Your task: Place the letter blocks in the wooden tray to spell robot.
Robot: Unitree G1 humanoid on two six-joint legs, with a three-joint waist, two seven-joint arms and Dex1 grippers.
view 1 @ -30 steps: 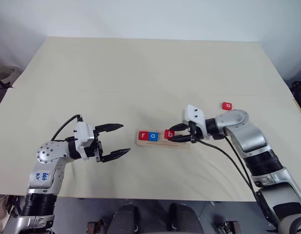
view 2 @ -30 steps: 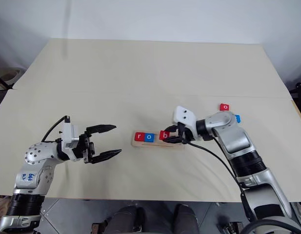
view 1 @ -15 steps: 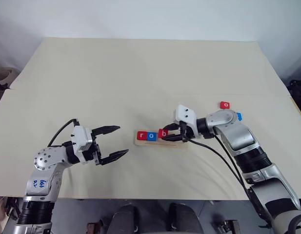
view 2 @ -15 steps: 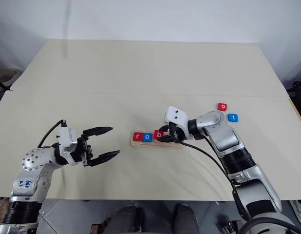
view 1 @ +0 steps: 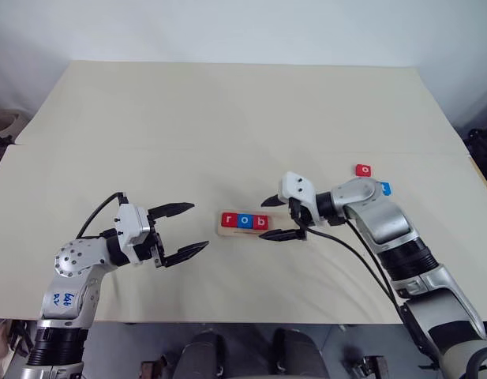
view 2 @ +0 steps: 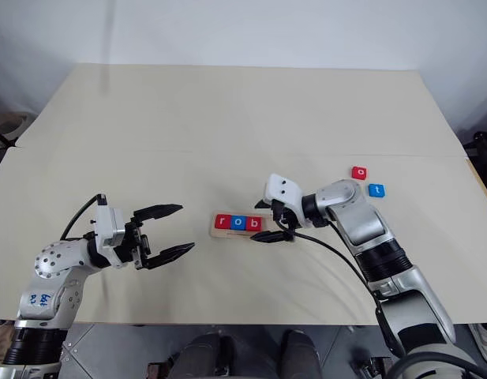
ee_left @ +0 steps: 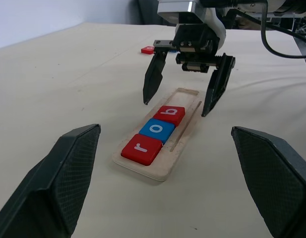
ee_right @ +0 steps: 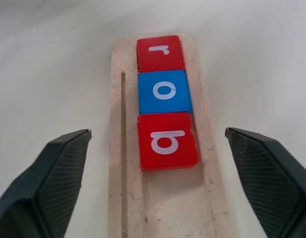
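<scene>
Both arms are silver metal with black joints and thin black cables. The left arm [view 1: 73, 264] bears blue handwriting. Each gripper has a white housing and two black fingers.

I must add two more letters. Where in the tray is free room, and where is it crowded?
The wooden tray is bare past the red b block, on the side toward the right gripper, whose open jaws flank that end. The far end is full: r, blue o, b. The table behind is bare; the loose red o and blue t lie close together.

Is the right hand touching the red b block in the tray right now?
Apart. In the left wrist view the right hand stands open over the pale wooden tray, its black fingers spread either side of the red square b block with a clear gap.
</scene>
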